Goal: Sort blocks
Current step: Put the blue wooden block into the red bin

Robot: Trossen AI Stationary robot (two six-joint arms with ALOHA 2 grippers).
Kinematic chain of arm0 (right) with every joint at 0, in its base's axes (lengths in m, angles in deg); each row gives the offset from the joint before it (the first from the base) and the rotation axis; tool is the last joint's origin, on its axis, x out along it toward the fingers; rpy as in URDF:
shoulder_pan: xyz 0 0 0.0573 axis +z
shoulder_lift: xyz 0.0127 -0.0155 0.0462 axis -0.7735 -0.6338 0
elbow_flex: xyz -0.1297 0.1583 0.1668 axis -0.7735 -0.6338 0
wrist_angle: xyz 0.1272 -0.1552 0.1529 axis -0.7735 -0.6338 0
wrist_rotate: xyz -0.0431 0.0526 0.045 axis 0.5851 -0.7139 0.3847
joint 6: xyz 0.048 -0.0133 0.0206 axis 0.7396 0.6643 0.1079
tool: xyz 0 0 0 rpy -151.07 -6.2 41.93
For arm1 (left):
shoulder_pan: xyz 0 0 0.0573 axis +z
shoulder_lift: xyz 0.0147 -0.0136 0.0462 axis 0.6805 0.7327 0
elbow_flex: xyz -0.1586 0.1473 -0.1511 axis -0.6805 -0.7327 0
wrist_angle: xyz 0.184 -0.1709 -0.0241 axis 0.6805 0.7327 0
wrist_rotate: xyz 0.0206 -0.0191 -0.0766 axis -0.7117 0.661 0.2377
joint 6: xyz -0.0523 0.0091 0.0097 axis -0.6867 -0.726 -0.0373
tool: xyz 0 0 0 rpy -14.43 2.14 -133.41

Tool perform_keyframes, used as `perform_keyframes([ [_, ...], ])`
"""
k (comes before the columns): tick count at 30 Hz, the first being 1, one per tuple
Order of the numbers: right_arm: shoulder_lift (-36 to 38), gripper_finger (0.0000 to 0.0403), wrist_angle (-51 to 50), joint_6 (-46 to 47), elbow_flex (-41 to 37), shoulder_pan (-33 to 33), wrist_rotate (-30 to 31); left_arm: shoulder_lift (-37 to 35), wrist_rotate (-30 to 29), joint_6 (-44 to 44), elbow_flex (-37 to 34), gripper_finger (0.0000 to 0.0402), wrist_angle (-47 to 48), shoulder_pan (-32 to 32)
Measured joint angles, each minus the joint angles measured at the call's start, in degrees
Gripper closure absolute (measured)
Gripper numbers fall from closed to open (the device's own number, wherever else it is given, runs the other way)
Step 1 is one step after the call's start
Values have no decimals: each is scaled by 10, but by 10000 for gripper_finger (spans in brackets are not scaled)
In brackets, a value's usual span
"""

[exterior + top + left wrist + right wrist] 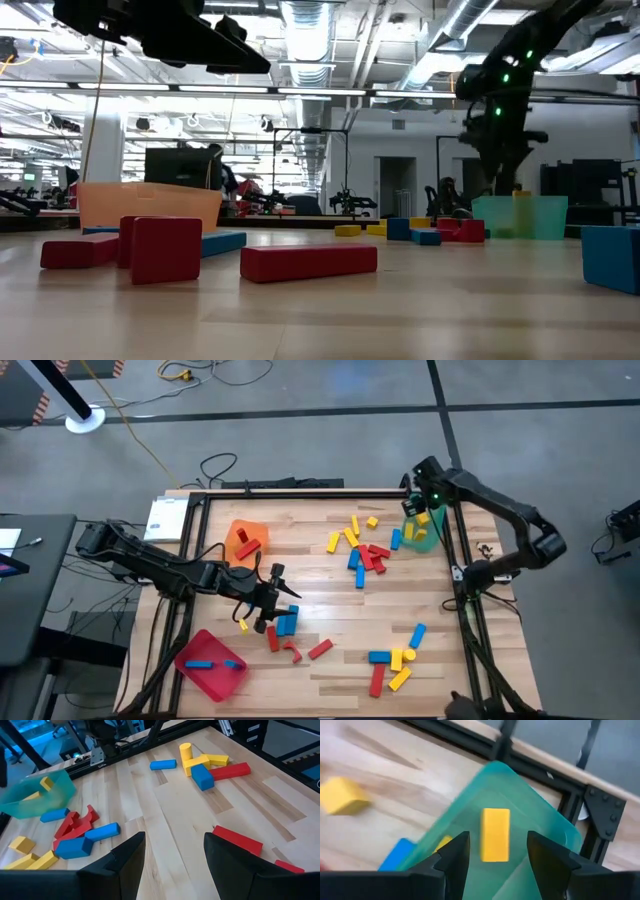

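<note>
Many smooth rectangular blocks scatter across pale wood-grain table.

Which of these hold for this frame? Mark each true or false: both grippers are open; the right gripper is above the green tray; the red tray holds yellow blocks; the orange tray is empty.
1. Both grippers are open. True: the left gripper and right gripper show spread fingers with nothing between them.
2. The right gripper is above the green tray. True; a yellow block lies in it.
3. The red tray holds yellow blocks. False: it holds blue blocks.
4. The orange tray is empty. False: red blocks lie in it.
</note>
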Motion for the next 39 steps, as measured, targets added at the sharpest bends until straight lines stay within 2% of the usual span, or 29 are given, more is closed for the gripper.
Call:
perform_keyframes([
  [9,134,192,-31,0,0,102,0,0,-10,-22,0,203,3,0],
  [19,215,192,-40,29,0,292,0,0,-28,-61,0,203,39,0],
  [30,200,192,-8,89,0,539,-1,0,-44,-111,0,203,107,0],
  [34,173,192,16,112,0,609,0,0,-81,-143,0,203,143,1],
  [39,125,192,33,126,0,677,0,0,-86,-193,0,203,182,9],
])
